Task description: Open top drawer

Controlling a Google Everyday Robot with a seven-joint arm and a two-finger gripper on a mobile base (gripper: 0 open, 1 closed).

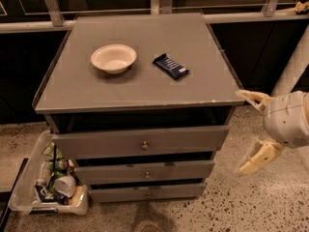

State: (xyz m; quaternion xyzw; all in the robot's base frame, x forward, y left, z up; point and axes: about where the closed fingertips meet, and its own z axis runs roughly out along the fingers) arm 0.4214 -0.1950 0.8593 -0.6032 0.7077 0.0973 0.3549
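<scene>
The top drawer [96,144] is the widest grey front of the cabinet, with a small brass knob [144,145] at its centre and a dark gap above it. Two narrower drawer fronts [116,172] sit below it. My gripper [241,132] is to the right of the cabinet, level with the top drawer and apart from it. Its two cream fingers [252,98] are spread wide and hold nothing. The white wrist [287,120] is behind them at the right edge.
A white bowl [114,58] and a dark blue snack bar [171,66] lie on the cabinet top [145,88]. A clear bin of trash [50,182] stands on the speckled floor at the cabinet's lower left. A rail and dark panels run behind.
</scene>
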